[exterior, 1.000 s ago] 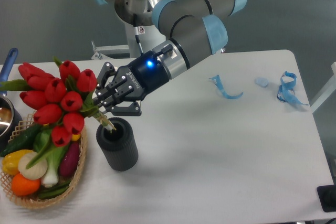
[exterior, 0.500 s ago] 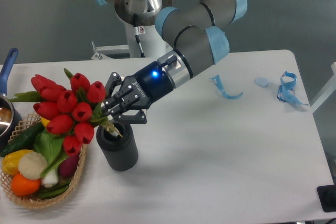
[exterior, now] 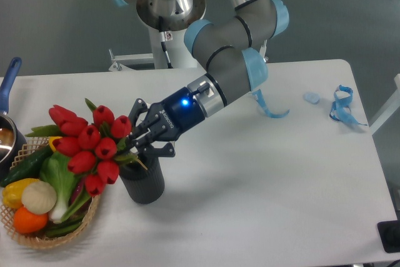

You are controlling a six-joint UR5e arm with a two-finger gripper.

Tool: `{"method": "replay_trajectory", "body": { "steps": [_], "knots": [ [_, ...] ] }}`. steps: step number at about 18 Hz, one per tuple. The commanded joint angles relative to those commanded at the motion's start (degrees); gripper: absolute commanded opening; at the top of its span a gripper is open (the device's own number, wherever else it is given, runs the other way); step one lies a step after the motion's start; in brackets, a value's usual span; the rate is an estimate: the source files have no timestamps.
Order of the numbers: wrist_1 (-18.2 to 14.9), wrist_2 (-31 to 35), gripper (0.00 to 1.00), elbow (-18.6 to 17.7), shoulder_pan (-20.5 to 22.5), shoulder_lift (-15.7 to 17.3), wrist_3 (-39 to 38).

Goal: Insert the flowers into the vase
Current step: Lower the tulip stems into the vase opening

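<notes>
Tulips tilted over the vase on a white bench

The claw clamps the red tulips, stems seemingly inside the dark ribbed vase; the white bench stands before a grey wall.

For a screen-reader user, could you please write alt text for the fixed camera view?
A robot gripper holds red tulips tilted left, stems entering a dark grey vase on a white table, beside a vegetable basket.

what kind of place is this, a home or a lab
Most likely a robotics lab: an industrial arm on a pedestal works at a plain white table, its gripper pushing artificial flowers into a vase, beside a basket of toy vegetables.
</notes>
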Motion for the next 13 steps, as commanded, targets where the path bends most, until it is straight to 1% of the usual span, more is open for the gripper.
{"method": "replay_trajectory", "body": {
  "steps": [3,6,10,12,13],
  "knots": [
    [0.00,0.00,0.10,-1.23,0.09,-0.35,1.15],
    [0.00,0.26,0.10,-2.29,0.09,-0.35,2.03],
    [0.00,0.35,0.11,-3.96,0.09,-0.79,5.19],
    [0.00,0.35,0.15,-3.96,0.17,-1.14,5.37],
    [0.00,0.35,0.19,-3.96,0.44,-1.14,5.37]
  ]
}}
